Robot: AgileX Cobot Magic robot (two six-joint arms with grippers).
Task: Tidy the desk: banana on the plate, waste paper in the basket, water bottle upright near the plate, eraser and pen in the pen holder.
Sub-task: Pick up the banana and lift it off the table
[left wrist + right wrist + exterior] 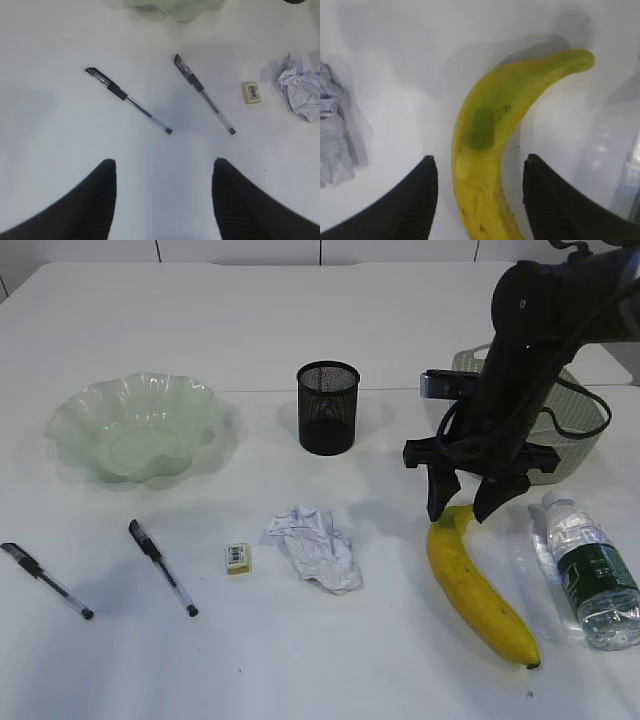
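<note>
Banana (485, 165) between right jaws, ungripped

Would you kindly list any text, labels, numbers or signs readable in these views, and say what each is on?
No text is legible.
Eraser: barcode sticker, digits too small to read.
Water bottle: dark green label, print blurred.
Pens: no readable marking.
</note>
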